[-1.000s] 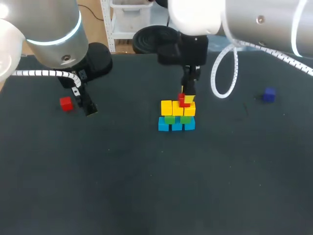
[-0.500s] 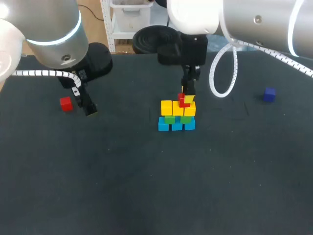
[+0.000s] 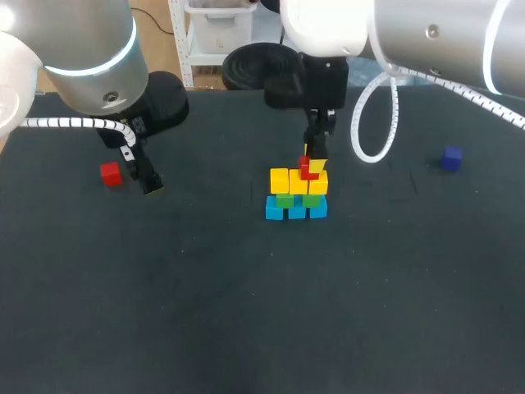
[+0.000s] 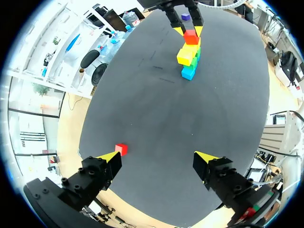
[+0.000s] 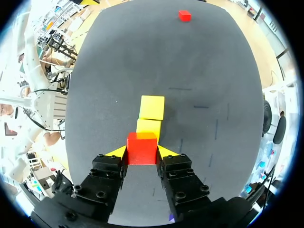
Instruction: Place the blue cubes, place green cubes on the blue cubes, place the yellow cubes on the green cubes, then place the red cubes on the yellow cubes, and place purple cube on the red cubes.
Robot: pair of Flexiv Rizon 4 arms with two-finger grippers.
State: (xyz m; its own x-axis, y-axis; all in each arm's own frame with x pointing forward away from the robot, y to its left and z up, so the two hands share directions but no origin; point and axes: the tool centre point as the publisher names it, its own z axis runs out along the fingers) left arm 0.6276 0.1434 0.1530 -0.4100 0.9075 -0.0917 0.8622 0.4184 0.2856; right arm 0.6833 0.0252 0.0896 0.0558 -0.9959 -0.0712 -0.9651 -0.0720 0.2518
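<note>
A stack stands mid-table: blue cubes at the base, green cubes on them, yellow cubes on top. My right gripper is shut on a red cube held right over the yellow row's right part; in the right wrist view the red cube sits between the fingers above the yellow cubes. A second red cube lies at the left, beside my open left gripper. In the left wrist view this red cube lies near the left fingertip. A purple cube lies far right.
The dark table has wide free room in front of the stack. The stack with my right gripper over it shows far ahead in the left wrist view. A black round object sits past the table's back edge.
</note>
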